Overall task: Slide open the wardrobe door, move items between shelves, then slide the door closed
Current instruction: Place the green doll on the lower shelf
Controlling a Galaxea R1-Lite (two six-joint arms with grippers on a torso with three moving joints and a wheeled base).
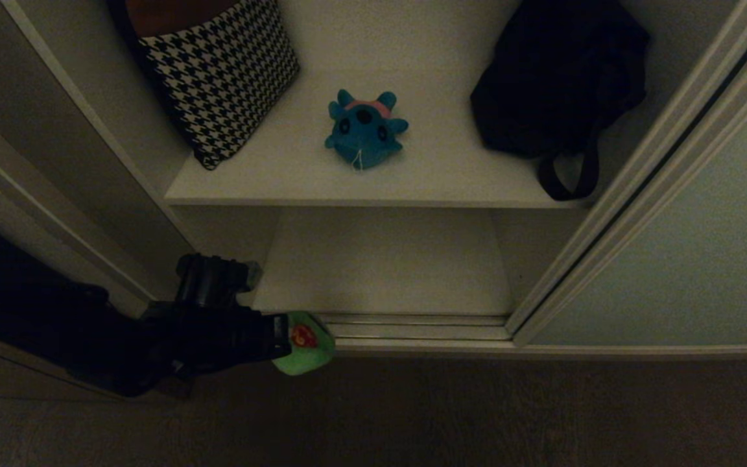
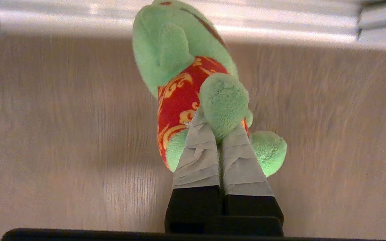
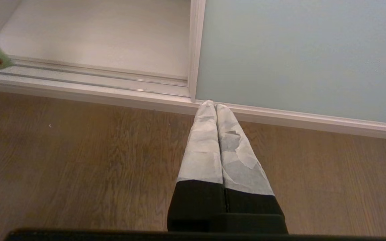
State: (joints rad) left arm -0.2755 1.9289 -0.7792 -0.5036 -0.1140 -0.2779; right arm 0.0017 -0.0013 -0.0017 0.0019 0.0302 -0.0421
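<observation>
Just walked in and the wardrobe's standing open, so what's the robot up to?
The left gripper is shut on the green frog, holding it low over the floor just outside the wardrobe's bottom track. The blue plush sits on the upper shelf between a houndstooth cushion and a black bag. The sliding door is pushed aside to the right. The right gripper hangs shut near the door's base, idle.

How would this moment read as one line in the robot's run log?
door: open | left gripper: shut on green frog, over floor | blue plush: upper shelf | right gripper: shut, idle
</observation>
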